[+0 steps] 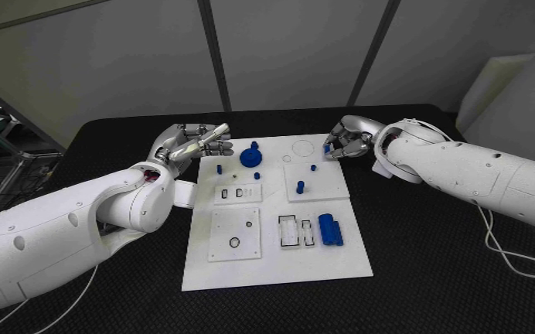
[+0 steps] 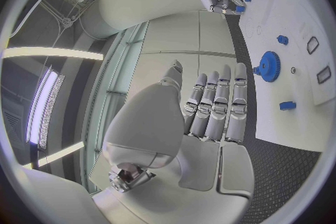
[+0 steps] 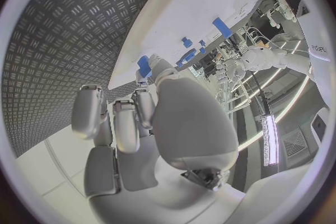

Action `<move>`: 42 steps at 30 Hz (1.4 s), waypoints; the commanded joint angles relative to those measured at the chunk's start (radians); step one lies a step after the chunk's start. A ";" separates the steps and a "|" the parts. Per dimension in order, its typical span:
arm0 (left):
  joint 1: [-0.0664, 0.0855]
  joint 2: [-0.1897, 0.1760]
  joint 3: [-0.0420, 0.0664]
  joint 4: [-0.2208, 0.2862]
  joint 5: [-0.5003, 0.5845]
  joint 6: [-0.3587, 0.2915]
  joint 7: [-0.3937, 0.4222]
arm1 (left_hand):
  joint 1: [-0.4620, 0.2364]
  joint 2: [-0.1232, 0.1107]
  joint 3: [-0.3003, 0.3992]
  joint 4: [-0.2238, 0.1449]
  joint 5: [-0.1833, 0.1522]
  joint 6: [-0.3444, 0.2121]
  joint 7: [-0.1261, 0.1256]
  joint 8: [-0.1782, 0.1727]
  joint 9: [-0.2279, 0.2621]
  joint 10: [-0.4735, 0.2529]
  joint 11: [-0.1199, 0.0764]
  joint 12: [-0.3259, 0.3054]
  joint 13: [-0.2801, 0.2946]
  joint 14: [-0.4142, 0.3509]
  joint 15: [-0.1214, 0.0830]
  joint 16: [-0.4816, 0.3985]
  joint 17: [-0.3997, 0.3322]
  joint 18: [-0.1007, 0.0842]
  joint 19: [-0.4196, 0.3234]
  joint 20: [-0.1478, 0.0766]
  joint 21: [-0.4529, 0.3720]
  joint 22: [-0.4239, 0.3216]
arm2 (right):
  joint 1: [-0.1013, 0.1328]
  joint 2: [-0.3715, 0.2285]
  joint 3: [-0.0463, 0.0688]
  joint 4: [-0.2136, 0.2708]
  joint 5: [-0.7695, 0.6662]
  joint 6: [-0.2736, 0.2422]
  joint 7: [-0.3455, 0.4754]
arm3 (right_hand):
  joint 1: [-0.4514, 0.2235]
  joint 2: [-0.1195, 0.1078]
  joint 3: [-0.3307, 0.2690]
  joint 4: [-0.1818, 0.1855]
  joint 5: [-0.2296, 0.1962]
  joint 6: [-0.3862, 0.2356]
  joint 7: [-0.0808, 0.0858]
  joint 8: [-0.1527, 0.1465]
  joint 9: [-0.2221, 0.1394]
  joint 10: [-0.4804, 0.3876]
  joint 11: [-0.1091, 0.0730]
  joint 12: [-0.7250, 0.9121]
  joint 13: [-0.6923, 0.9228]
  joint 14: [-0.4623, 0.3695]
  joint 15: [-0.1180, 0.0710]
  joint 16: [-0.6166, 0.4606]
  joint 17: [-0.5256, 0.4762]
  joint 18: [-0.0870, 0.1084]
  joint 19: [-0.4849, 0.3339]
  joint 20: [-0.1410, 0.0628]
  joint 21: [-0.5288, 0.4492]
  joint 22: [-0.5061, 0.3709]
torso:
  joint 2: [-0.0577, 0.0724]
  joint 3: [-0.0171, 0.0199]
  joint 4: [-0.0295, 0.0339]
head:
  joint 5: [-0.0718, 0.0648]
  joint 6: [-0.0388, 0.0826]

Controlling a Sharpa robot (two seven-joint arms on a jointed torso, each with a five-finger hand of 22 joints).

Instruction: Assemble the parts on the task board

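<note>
At the board's (image 1: 279, 272) far right corner my right hand (image 1: 349, 142) pinches a small blue peg (image 1: 328, 148) between thumb and a finger, the rest of its fingers curled close; the right wrist view shows the peg (image 3: 144, 65) at the fingertips just off the board's edge (image 3: 161, 33); whether it touches the plate I cannot tell. On the far part of the board stands the blue gear (image 1: 251, 152), with small pegs (image 1: 257, 175) near it; a taller peg (image 1: 300, 187) stands upright on the right panel, and the cylinder (image 1: 330, 230) lies nearer me beside the rectangular slots (image 1: 289, 230). My left hand (image 1: 195, 144) hovers just off the board's far left corner beside the gear, fingers straight and close together, holding nothing; the left wrist view shows those fingers (image 2: 217, 103) flat, apart from the gear (image 2: 268, 64).

I judge the step in hand to be carrying the pinched peg to its seat, probably on the right panel or by the round outline (image 1: 302, 147); which hole I cannot make out. To do it well I would keep the peg upright; bring it directly over the hole before lowering; descend slowly; let go only once it stands firm. I would keep the left hand clear of the gear so nothing is knocked; the risk is the peg tilting in so light a pinch.
</note>
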 commanded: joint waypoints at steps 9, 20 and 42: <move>0.000 -0.003 0.001 -0.001 -0.001 0.007 0.004 | 0.003 0.005 0.000 -0.003 -0.005 -0.002 0.000 -0.005 -0.001 -0.005 0.002 -0.006 0.002 -0.003 0.002 -0.007 0.001 0.012 0.002 0.005 -0.005 -0.001 | 0.003 -0.049 0.002 0.135 0.030 -0.141 -0.040 | 0.009 0.017 0.016 -0.007 0.000 0.008 -0.013 -0.001 0.007 -0.005 -0.004 -0.009 0.011 0.085 -0.006 0.002 0.179 -0.008 0.001 -0.010 0.005 0.003 | -0.004 -0.0016 -0.0053 | 0.003 0.004; 0.000 -0.002 0.001 -0.006 -0.001 0.007 0.004 | 0.003 0.005 0.000 -0.003 -0.005 -0.002 0.000 -0.005 -0.001 -0.005 0.002 -0.006 0.002 -0.003 0.002 -0.007 0.001 0.012 0.002 0.005 -0.005 -0.001 | 0.004 -0.038 0.003 0.313 -0.049 -0.137 -0.134 | 0.004 0.015 0.016 -0.005 -0.002 0.003 -0.010 -0.004 0.006 -0.007 -0.002 -0.014 0.008 0.085 -0.004 0.002 0.180 -0.008 0.001 -0.010 0.004 0.002 | -0.012 -0.0047 -0.0061 | 0.017 -0.006; 0.002 0.009 0.001 -0.047 -0.001 0.004 0.009 | 0.003 0.006 -0.001 -0.005 -0.005 -0.002 0.000 -0.005 0.000 -0.005 0.002 -0.007 0.002 -0.004 0.002 -0.008 0.003 0.012 0.001 0.005 -0.005 -0.002 | -0.060 0.169 -0.005 0.335 -0.247 -0.120 -0.252 | -0.017 0.004 0.022 0.001 0.034 0.006 -0.010 -0.008 0.003 -0.018 -0.002 -0.042 -0.014 0.084 -0.003 0.000 0.176 -0.008 0.002 -0.008 0.004 0.003 | -0.016 -0.0091 -0.0045 | 0.062 -0.018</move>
